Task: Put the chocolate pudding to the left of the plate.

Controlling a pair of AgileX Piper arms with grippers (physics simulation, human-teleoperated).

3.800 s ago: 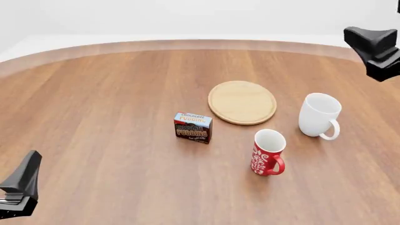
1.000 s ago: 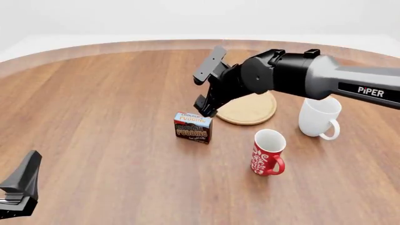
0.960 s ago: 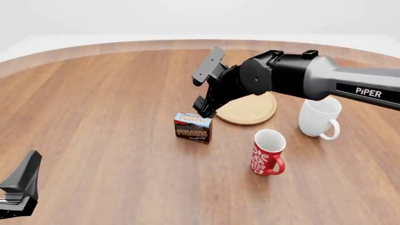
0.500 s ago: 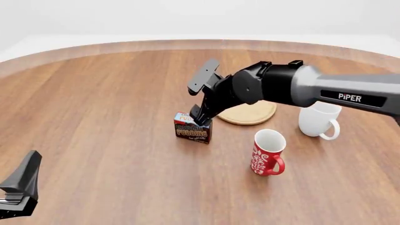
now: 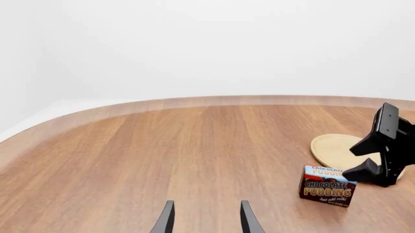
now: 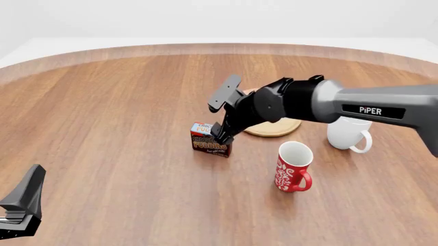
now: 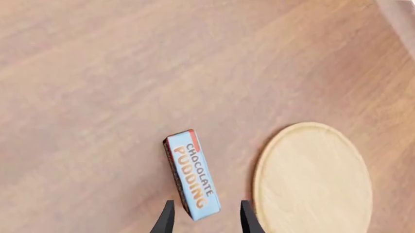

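Resting at the near left edge of the bench, the left claw sits idle with its fingers apart and nothing between them, well clear of the work.

Next out, a red mug stands upright on the near right. Just beyond and left of it, the pudding stands on edge on the bench, slightly left of and nearer than the plate, close to its rim but apart from it. The right claw hangs over the box's top with its fingers spread. In the right wrist view the fingers straddle one end of the blue top band rather than its middle, and neither pad appears to touch the box yet.

The risk, as I judge it, lies in that off-centre line. Closing on the end of a thin, upright box could twist it or tip it flat. One finger also comes down between box and plate, where the gap is tight, so it may catch the rim and nudge the plate. A low carry could bump the box against the bench.

Farthest right, a white mug stands behind the arm, clear of the job.
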